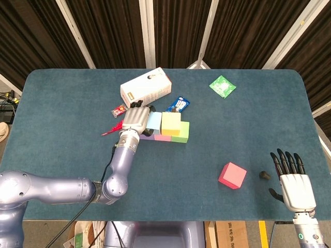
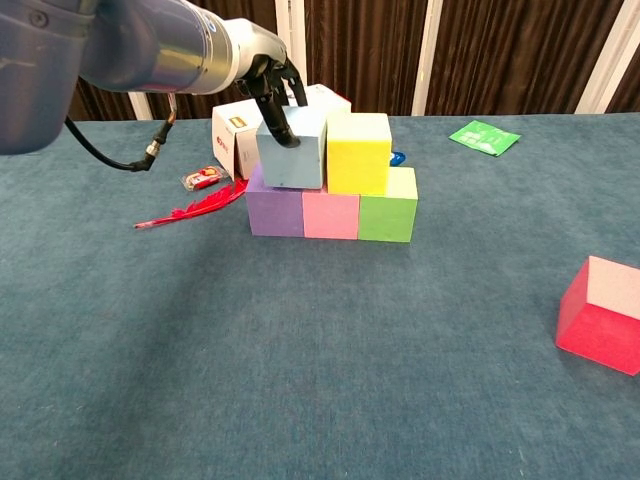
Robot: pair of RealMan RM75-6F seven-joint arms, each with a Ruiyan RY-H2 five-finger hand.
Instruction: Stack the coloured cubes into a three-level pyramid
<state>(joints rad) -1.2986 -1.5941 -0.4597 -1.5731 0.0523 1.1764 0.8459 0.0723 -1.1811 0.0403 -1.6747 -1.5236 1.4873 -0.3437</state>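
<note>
A bottom row of a purple cube (image 2: 275,212), a pink cube (image 2: 331,215) and a green cube (image 2: 388,212) stands mid-table. A yellow cube (image 2: 358,152) sits on top, over the pink and green ones. My left hand (image 2: 270,85) grips a light blue cube (image 2: 293,150) that touches the yellow cube's left side, above the purple and pink cubes; from the head view the light blue cube (image 1: 154,121) sits beside the left hand (image 1: 135,118). A red cube (image 1: 232,175) lies apart at the front right. My right hand (image 1: 293,182) is open, off to the red cube's right.
A white box (image 1: 146,86) lies behind the stack. A red feather (image 2: 193,209) and a small red wrapper (image 2: 202,179) lie left of it, a blue packet (image 1: 177,104) behind it, a green packet (image 1: 222,86) at the back right. A small dark object (image 1: 264,175) sits near my right hand.
</note>
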